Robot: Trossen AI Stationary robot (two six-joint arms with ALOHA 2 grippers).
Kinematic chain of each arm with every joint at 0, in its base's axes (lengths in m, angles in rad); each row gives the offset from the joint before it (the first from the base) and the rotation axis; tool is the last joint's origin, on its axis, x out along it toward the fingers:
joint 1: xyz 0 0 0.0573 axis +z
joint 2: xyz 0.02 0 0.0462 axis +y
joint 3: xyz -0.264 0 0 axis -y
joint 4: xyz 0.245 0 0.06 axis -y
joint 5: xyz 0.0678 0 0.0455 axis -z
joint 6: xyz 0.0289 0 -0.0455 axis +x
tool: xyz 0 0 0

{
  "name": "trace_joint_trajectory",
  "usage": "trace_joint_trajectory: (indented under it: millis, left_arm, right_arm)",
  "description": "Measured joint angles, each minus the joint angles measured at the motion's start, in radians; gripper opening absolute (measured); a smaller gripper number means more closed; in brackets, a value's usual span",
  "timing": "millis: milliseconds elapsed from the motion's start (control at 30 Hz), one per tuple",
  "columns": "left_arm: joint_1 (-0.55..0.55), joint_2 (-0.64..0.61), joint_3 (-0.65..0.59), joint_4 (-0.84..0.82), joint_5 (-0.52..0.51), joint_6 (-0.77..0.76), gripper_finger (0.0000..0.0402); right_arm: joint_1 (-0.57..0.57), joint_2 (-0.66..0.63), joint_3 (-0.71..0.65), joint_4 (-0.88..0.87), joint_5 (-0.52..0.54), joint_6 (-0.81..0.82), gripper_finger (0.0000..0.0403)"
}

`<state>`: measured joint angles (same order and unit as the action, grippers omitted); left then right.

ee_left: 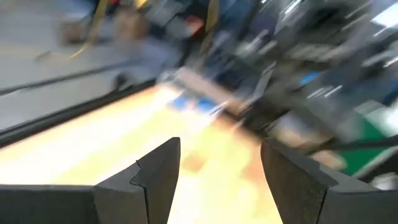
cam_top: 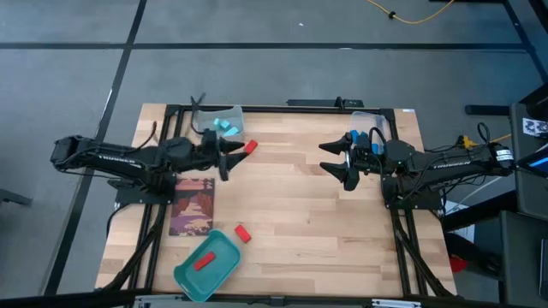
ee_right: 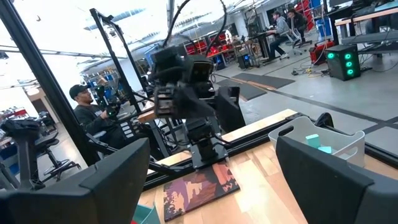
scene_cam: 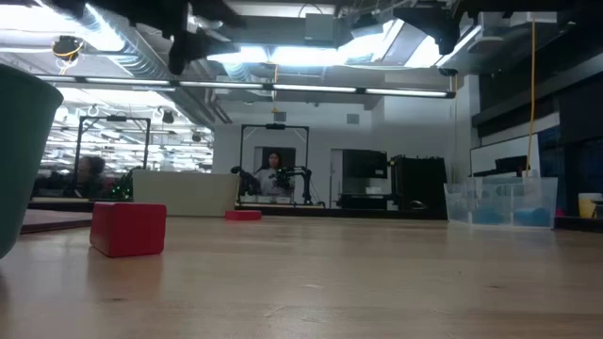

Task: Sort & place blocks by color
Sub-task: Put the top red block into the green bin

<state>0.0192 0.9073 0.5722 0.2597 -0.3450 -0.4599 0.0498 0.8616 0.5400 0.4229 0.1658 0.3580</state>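
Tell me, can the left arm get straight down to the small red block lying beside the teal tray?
Probably yes. The small red block lies alone on bare wood, just clear of the teal plastic tray, nothing above it. The left claw hangs open and empty.

The bench [cam_top: 308, 214] is pale wood planking with a smooth, lightly sheened finish. The right bin is clear glossy plastic, the left one opaque pale grey, the teal tray [cam_top: 224, 272] smooth plastic. The red block [scene_cam: 129, 229] looks matt.
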Motion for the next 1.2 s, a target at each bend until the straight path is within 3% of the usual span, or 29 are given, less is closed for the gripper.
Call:
trace_joint_trajectory:
  millis: [167, 300, 533, 667, 767, 1200]
  left_arm:
    - [0.087, 0.161, 0.235, -0.451, -0.071, -0.045, 0.0215]
    - [0.143, 0.324, 0.316, -0.593, -0.086, -0.117, 0.0215]
    - [0.188, 0.583, 0.316, -0.602, -0.091, -0.237, 0.0215]
    - [0.201, 0.673, 0.316, -0.523, -0.136, -0.243, 0.0215]
    - [0.216, 0.732, 0.316, -0.438, -0.105, -0.216, 0.0215]
    - [0.311, 0.806, 0.316, -0.416, -0.060, -0.213, 0.0215]
  right_arm:
    - [0.000, 0.000, 0.000, 0.000, 0.000, 0.003, 0.0351]
    - [0.000, 0.000, 0.000, 0.000, 0.000, 0.002, 0.0351]
    - [0.000, 0.000, 0.000, 0.000, 0.000, 0.003, 0.0351]
    - [0.000, 0.000, 0.000, -0.001, 0.000, 0.003, 0.0351]
    - [0.000, 0.000, 0.000, -0.001, 0.000, 0.003, 0.0351]
    - [0.000, 0.000, 0.000, -0.001, 0.000, 0.003, 0.0351]
